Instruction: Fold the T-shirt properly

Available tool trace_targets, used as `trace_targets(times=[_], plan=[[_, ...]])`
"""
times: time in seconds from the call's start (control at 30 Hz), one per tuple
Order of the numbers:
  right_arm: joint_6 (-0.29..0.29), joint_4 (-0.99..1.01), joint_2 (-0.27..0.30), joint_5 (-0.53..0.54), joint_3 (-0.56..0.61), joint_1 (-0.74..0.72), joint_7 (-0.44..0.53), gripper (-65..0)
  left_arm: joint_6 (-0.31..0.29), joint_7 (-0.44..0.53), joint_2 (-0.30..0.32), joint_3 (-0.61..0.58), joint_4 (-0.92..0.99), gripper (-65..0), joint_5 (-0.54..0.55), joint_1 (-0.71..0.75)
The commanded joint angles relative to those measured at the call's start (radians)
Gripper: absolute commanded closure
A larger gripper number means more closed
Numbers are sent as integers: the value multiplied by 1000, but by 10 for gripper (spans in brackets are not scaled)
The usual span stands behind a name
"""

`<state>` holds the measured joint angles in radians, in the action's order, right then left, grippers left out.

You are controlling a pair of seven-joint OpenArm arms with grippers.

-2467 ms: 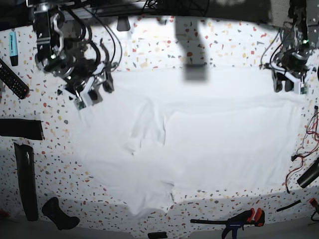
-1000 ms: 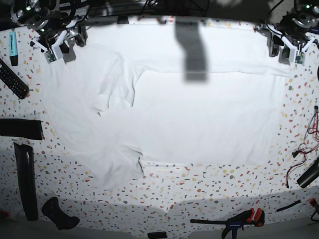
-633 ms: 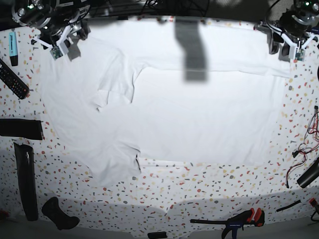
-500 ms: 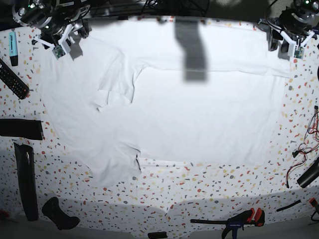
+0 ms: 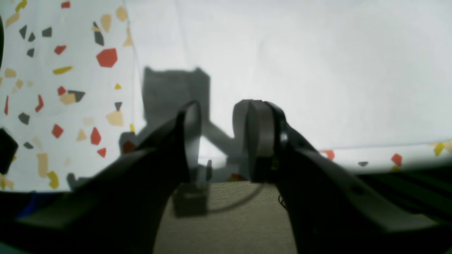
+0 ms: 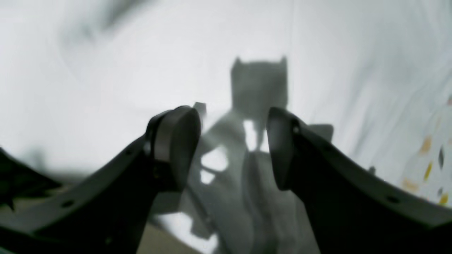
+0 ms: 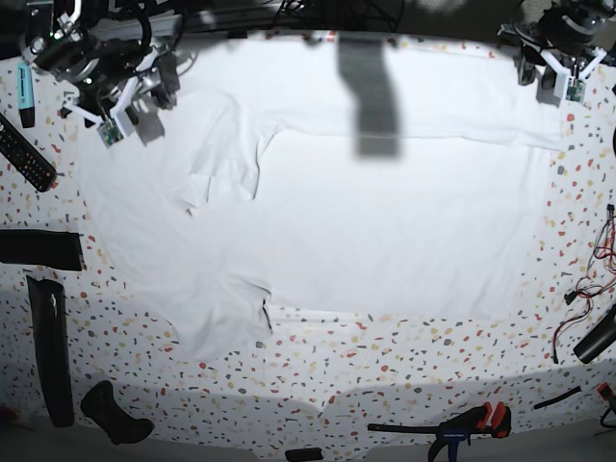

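The white T-shirt [image 7: 366, 221] lies spread across the speckled table [image 7: 404, 356], its far edge near the table's back. One sleeve [image 7: 226, 159] is folded over the body at the left, and another sleeve [image 7: 219, 322] lies at the lower left. My right gripper [image 7: 123, 108] hovers over the shirt's far-left corner. In the right wrist view it [image 6: 231, 116] is open above white cloth [image 6: 106, 70] with nothing between its fingers. My left gripper [image 7: 558, 82] hangs at the far-right corner. The left wrist view shows it [image 5: 222, 109] open over the shirt's corner [image 5: 300, 70].
A remote [image 7: 24, 154] and a blue marker [image 7: 25, 91] lie at the left edge, with black pieces [image 7: 53, 351] below them. A clamp [image 7: 462, 423] sits at the front edge. Red and black cables [image 7: 597, 260] trail at the right. A dark shadow [image 7: 371, 96] falls on the shirt's top middle.
Since the earliest frame the shirt has slid toward the table's far edge. Over the last second my right gripper drifted slightly down and right; my left gripper rose a little.
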<state>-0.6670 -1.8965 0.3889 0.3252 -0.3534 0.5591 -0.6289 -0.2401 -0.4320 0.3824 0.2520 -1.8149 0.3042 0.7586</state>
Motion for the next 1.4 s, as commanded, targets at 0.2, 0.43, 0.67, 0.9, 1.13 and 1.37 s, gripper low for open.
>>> trace_targets(times=[0.2,0.43,0.67,0.9,1.13,1.37], plan=[[-6,-73,10,27,-7,-53,-4,-342,1,-2,11,8,-14,-215,0,18],[-6,-121,10,27,-7,-63,-5,-342,2,11,11,8,-14,-215,-35,50],[-6,-125,10,27,-7,-66,-2,-342,3,52,5,8,-14,-215,-52,50],[-6,-125,10,27,-7,-66,83,-342,4,64,0,10,-157,-215,-92,38],[-6,-125,9,27,-7,-104,73,-342,4,14,1,10,-378,-216,-174,-102],[-6,-125,10,27,-7,-224,-24,-342,4,20,1,10,-375,-216,-173,-409]])
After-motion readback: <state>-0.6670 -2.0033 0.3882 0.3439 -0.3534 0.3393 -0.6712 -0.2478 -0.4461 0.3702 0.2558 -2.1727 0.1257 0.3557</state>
